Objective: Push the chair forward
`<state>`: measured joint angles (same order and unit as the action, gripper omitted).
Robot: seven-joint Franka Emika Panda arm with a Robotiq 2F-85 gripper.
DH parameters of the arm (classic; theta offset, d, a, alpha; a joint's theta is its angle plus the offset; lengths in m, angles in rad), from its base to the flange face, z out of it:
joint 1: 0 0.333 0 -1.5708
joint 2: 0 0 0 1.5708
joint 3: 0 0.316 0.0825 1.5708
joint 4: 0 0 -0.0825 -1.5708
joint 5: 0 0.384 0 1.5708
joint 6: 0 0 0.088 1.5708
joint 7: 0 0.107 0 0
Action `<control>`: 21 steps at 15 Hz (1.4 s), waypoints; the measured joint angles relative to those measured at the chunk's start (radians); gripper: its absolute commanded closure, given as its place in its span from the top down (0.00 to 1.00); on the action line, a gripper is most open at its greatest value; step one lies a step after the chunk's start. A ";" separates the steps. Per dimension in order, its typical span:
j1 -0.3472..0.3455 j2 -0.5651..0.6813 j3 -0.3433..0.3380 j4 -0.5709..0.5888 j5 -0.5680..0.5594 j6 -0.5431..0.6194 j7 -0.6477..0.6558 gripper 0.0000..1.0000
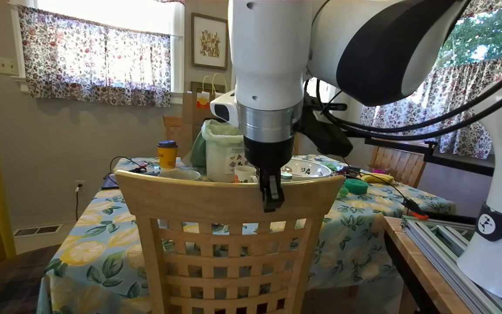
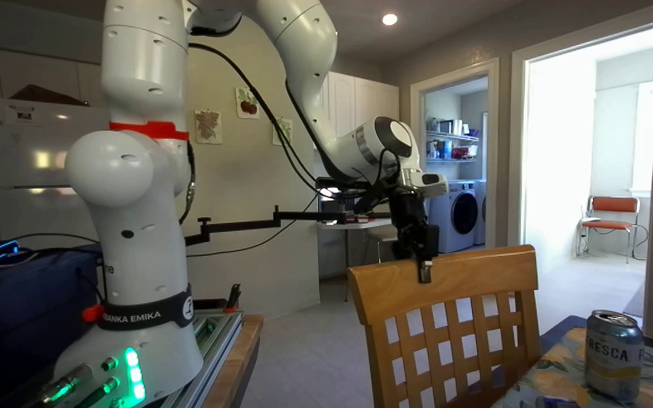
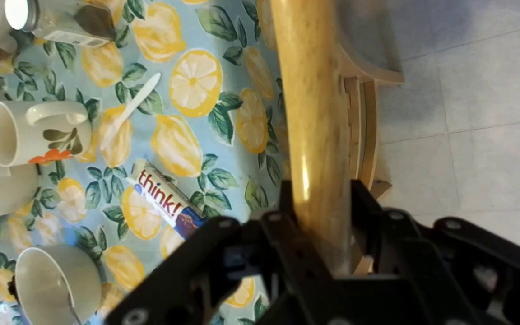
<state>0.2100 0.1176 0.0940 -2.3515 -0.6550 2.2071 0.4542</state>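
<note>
Blue lemon-clothed table (image 1: 98, 244): draped piece; its side is what we judge to be forward.
White robot arm (image 1: 270, 56): single; its base (image 2: 168, 357) stands off to one side, so we expect the push to run across its reach rather than along it.
Light-wood chair (image 1: 234, 260): upright just beside the table, lattice back (image 1: 206, 237) turned outward; seat hidden from us.
Curved top rail (image 1: 229, 196): long axis level, roughly following the table's edge. In the wrist view it runs top to bottom between table and tiled floor (image 3: 476, 149). Forward, by our reading, lies crosswise to this axis.
Black gripper (image 3: 322, 198): pointing down, astride the rail from above; no gap seen at either face, so we take it as clamped on the wood. In both exterior views it sits off the rail's middle, nearer the base-side end; we note a risk that the chair swings round instead of sliding straight.
Outer finger (image 1: 273, 198): on the floor side of the rail; we expect it to carry the push, its mate being on the table side.
</note>
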 measured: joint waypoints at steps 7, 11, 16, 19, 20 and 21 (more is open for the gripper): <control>-0.026 0.017 -0.021 -0.002 -0.073 0.002 -0.060 0.08; -0.051 0.018 -0.037 -0.002 -0.081 0.013 -0.125 0.58; -0.088 0.022 -0.057 -0.003 -0.082 0.069 -0.144 0.88; -0.110 0.023 -0.066 -0.004 -0.082 0.131 -0.145 1.00; -0.117 0.023 -0.069 -0.004 -0.082 0.155 -0.145 1.00; -0.122 0.021 -0.073 -0.003 -0.078 0.181 -0.148 1.00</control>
<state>0.0875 0.1382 0.0207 -2.3545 -0.7328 2.3878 0.3060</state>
